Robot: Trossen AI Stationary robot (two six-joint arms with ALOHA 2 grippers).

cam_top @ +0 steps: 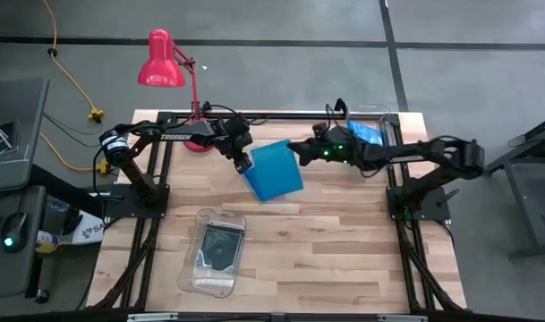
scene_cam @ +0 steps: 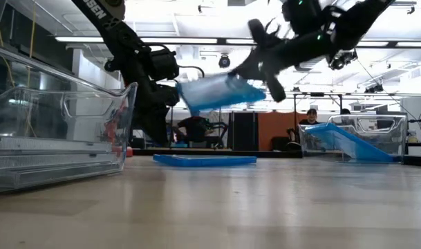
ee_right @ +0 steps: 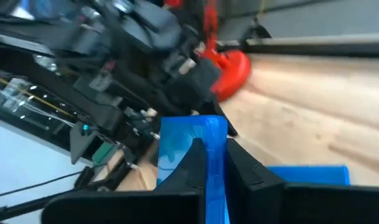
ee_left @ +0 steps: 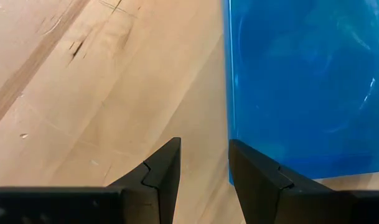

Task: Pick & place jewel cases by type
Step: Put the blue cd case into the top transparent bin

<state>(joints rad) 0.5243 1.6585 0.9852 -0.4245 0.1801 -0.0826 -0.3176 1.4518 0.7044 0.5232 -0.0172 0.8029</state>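
Blue jewel case [cam_top: 275,169] is up off the wooden table [cam_top: 344,250], pinched at one edge by the right gripper [cam_top: 298,152], whose fingers [ee_right: 195,163] are closed tight on the thin edge; the low view shows this case tilted in the air. Left gripper [cam_top: 242,165] sits at the edge of a second blue case, on the side toward the red desk lamp [cam_top: 165,61]; its fingers [ee_left: 164,171] stand narrowly parted with only bare table in the gap, the blue case just beside one finger, and contact cannot be confirmed. This second blue case [scene_cam: 204,160] lies flat on the table beneath the lifted one. Clear bin [cam_top: 372,125] at the far right corner, well away from the lamp, holds another blue case [scene_cam: 354,143] leaning at a slant. Second clear bin [cam_top: 215,251] lies nearer the front edge, on the lamp's side of the table, with a dark jewel case [cam_top: 220,244] flat inside, disc faintly showing. People visible in the room beyond the table in the low view.
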